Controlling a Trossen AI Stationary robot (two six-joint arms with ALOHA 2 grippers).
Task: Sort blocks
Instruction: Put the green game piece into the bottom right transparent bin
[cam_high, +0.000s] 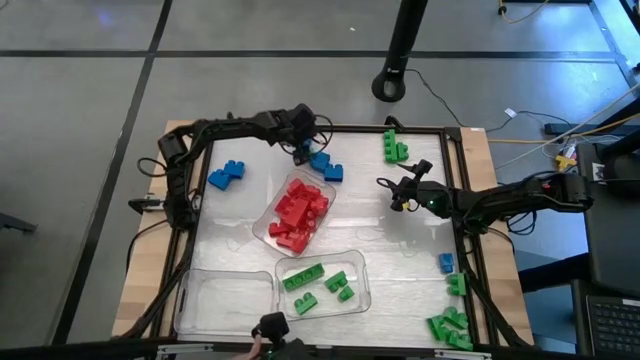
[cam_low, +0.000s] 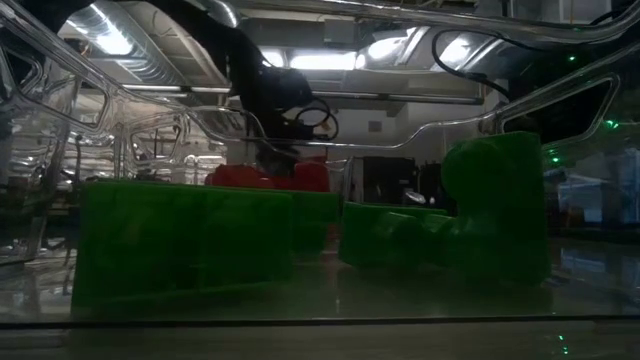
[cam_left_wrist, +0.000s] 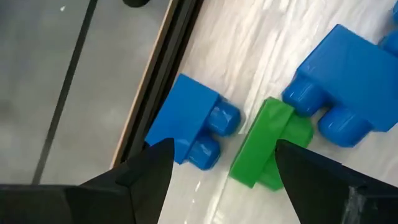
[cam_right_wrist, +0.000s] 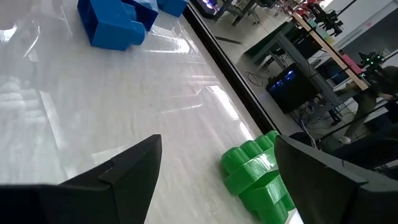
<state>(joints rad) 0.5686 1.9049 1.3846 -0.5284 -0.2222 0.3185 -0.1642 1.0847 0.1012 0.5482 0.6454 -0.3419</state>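
**Block-sorting table: contents as you found them**

Grey floor surrounded your white table (cam_high: 400, 250), which was bordered by a dark frame.

- Trays: one clear tray (cam_high: 262, 232) near the middle held the red blocks (cam_high: 299, 212); a second tray (cam_high: 360, 292) toward the near edge held green blocks (cam_high: 318, 284); a third clear tray (cam_high: 222, 300) sat beside it on the left.
- Loose blocks: a blue pair (cam_high: 226, 175) lay at your left; a blue cluster (cam_high: 325, 165) lay at the far edge beside the red tray; a green group (cam_high: 394, 147) lay at the far right; a blue one (cam_high: 446, 263) and more green ones (cam_high: 450, 325) lay along the right edge.
- Left gripper (cam_left_wrist: 222, 163): released, fingers spread, hanging over the far-edge cluster. Your wrist camera showed a blue block (cam_left_wrist: 193, 121), a thin green block (cam_left_wrist: 267, 143) and a larger blue block (cam_left_wrist: 348, 78) just ahead of it.
- Right gripper (cam_right_wrist: 214, 171): released, holding nothing, poised over bare table right of centre, with a green block (cam_right_wrist: 258, 177) between its fingers' line of sight and a blue block (cam_right_wrist: 112, 22) farther off.
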